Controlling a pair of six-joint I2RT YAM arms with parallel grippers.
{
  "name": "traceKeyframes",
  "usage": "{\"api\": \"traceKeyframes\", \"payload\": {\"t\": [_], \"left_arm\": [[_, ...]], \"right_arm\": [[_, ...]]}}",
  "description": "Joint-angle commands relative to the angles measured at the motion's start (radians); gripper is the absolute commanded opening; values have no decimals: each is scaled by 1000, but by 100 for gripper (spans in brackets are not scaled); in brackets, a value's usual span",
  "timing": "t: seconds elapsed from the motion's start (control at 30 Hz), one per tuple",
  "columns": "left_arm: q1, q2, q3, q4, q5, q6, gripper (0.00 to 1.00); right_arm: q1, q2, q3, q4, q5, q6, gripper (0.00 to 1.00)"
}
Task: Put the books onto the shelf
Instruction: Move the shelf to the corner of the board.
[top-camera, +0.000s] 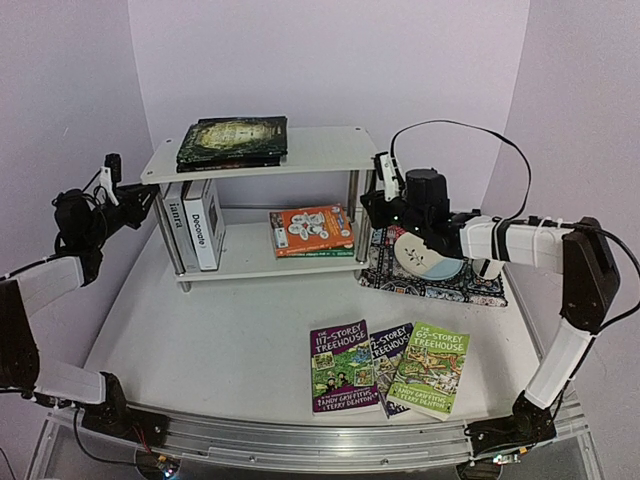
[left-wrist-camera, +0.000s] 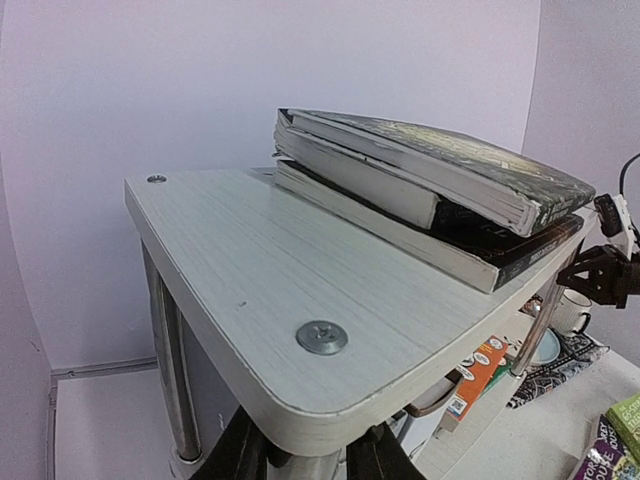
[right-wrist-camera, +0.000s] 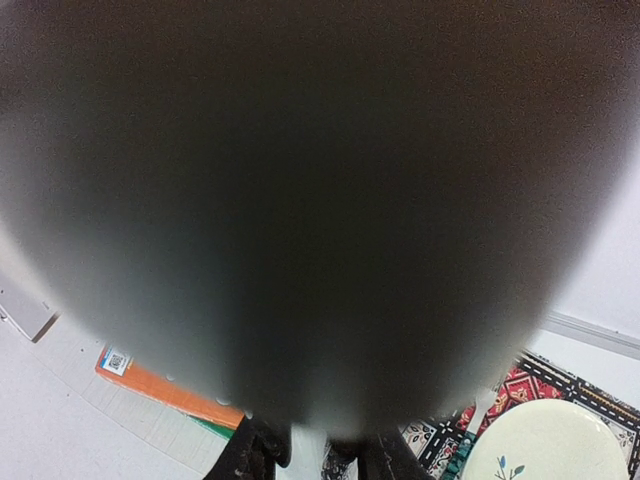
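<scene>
The white shelf (top-camera: 325, 148) stands at the back of the table. Three dark books (top-camera: 233, 140) lie stacked on its top board (left-wrist-camera: 250, 260). Two white hardbacks (top-camera: 196, 222) stand upright on the lower board, and an orange paperback (top-camera: 312, 230) lies flat there. Three Treehouse paperbacks (top-camera: 388, 368) lie overlapping on the table in front. My left gripper (top-camera: 140, 198) is shut round the chrome post under the shelf's left corner (left-wrist-camera: 310, 455). My right gripper (top-camera: 375, 205) is shut on the post at the right end (right-wrist-camera: 325, 455); a dark blur fills most of that view.
A patterned mat (top-camera: 445, 282) lies right of the shelf, with a pale plate (top-camera: 425, 255) on it, under my right arm. A white mug (left-wrist-camera: 570, 310) stands there too. Purple walls close in behind and on both sides.
</scene>
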Motion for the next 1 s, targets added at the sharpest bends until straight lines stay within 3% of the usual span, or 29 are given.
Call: {"api": "traceKeyframes", "payload": {"t": [0.0, 0.03, 0.2, 0.33, 0.43, 0.53, 0.8, 0.97], "left_arm": [[-1, -115, 13, 135, -24, -108, 12], [-1, -122, 7, 132, -29, -107, 18], [-1, -157, -35, 119, -110, -181, 54], [-1, -183, -70, 104, -140, -219, 76], [-1, -224, -97, 90, -137, -228, 89], [-1, -266, -125, 72, -154, -262, 94], [-1, -418, -203, -107, -144, -301, 95], [-2, -534, -288, -164, -122, -455, 94]], "right_arm": [[47, -79, 0, 49, -59, 30, 23], [47, -80, 0, 49, -56, 32, 27], [48, -73, -3, 42, 2, 40, 78], [47, -83, -14, 37, 42, 48, 98], [47, -101, -23, 17, 46, 51, 98], [47, -130, -44, -11, 48, 51, 98], [47, -223, -141, -53, 46, 77, 98], [47, -263, -190, -83, 47, 111, 98]]}}
